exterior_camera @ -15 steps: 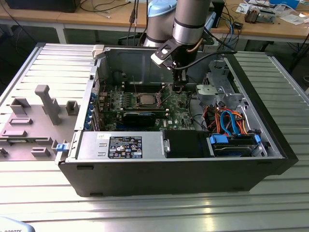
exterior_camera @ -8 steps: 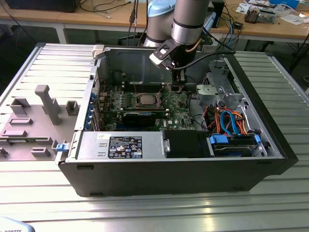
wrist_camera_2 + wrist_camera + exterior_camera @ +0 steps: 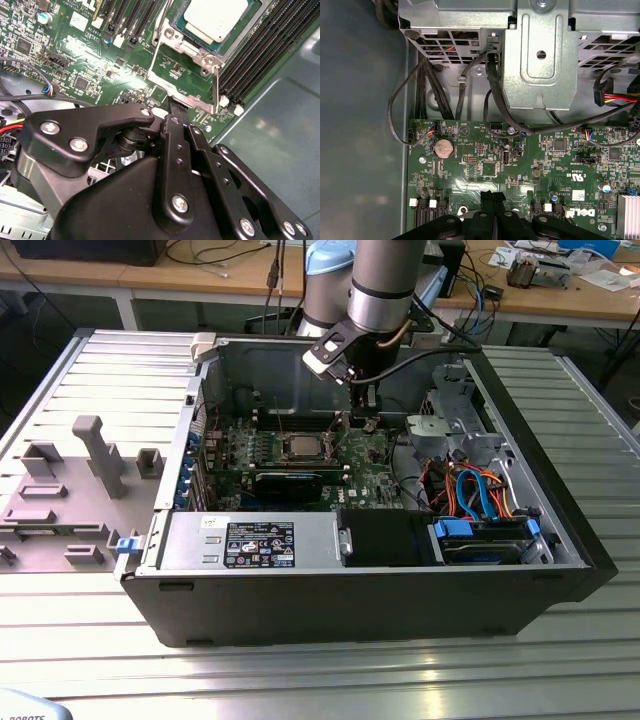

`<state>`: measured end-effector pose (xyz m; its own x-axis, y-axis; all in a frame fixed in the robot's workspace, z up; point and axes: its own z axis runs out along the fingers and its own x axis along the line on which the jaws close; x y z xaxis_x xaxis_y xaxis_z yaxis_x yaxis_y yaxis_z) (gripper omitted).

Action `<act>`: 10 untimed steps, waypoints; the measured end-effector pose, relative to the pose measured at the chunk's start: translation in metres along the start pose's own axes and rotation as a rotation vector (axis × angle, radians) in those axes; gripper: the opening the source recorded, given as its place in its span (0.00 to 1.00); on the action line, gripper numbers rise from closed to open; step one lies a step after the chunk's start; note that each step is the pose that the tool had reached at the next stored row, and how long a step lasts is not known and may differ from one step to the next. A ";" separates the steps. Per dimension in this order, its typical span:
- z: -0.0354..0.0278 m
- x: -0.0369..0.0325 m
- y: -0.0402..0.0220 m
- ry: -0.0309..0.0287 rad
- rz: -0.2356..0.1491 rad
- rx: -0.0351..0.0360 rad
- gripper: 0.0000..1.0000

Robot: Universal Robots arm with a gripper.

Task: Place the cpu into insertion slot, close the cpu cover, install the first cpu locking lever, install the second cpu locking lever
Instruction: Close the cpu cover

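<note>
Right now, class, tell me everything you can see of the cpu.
The cpu is a flat square chip with a dull silver-grey metal top on a thin greenish base. It lies level in the insertion slot, uncovered: the cpu cover is swung open beside it. Nothing rests on its top; the pincer is away from it, at the cover's far edge.

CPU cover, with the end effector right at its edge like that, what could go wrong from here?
The end effector meets only the thin free edge of the cpu cover, which looks raised. It could slip off and strike parts on the motherboard. If the cpu is not sitting flat, closing the cover might load it unevenly. How well it is seated is hard to judge here.
</note>
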<state>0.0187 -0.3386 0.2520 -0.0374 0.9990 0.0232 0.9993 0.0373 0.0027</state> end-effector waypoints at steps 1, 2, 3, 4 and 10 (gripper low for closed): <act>0.0000 0.0000 -0.0003 0.0000 0.000 0.0000 0.11; 0.0000 0.0000 -0.0004 0.0000 0.000 0.0000 0.11; 0.0000 0.0000 -0.0005 0.0001 0.000 0.0000 0.11; 0.0000 0.0000 -0.0006 0.0000 0.000 0.0000 0.11; 0.0000 0.0001 -0.0016 0.0001 0.000 0.0000 0.11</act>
<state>0.0171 -0.3386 0.2520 -0.0375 0.9990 0.0232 0.9993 0.0374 0.0028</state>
